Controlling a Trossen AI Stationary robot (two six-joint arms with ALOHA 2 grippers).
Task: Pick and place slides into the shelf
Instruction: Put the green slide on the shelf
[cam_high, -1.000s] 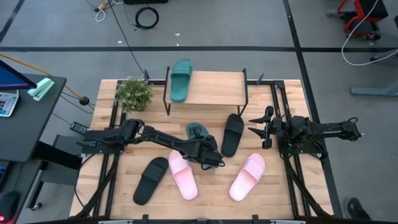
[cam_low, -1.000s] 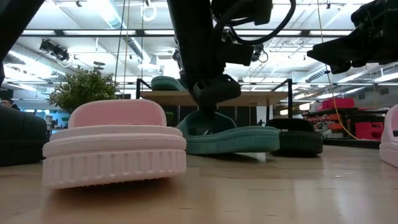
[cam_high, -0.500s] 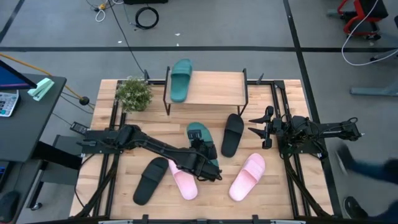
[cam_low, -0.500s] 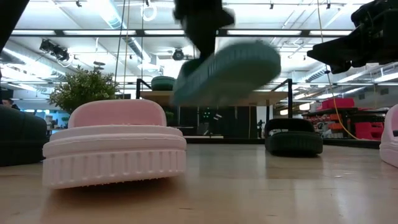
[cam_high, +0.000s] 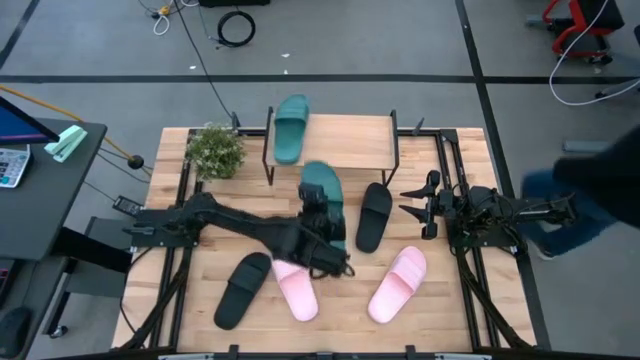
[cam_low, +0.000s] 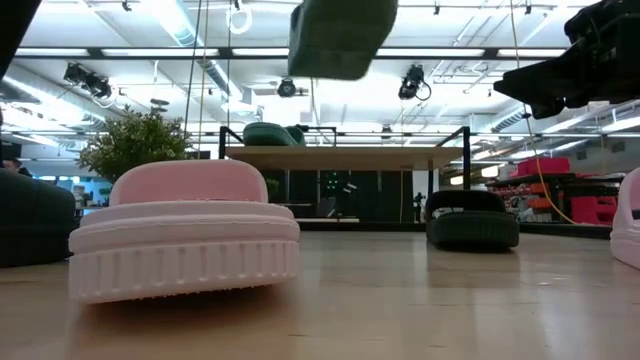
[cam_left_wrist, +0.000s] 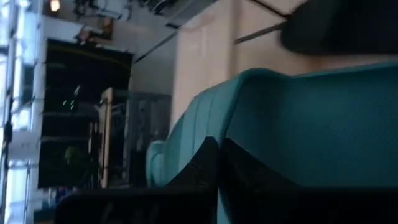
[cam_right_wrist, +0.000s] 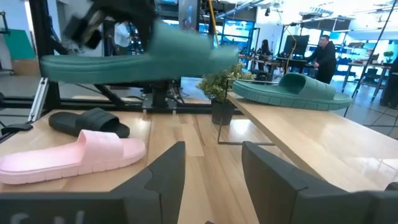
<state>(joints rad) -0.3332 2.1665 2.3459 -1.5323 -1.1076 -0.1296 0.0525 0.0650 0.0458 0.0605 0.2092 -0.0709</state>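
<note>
Teal slide (cam_high: 322, 186) pinched aloft, left jaws; potted plant (cam_high: 215, 150) beside shelf (cam_high: 345, 142); right jaws spread.

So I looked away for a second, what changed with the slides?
The left gripper, shut on the teal slide, lifted it off the table and carried it toward the shelf. The other slides, the teal one on the shelf and the right gripper stayed put.

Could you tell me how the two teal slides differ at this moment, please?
The carried teal slide hangs in the air, gripped by the left hand; the shelved teal slide lies flat on the shelf top, untouched. The carried one sits over the table, the shelved one at the shelf's left end. Both share colour and shape.
</note>
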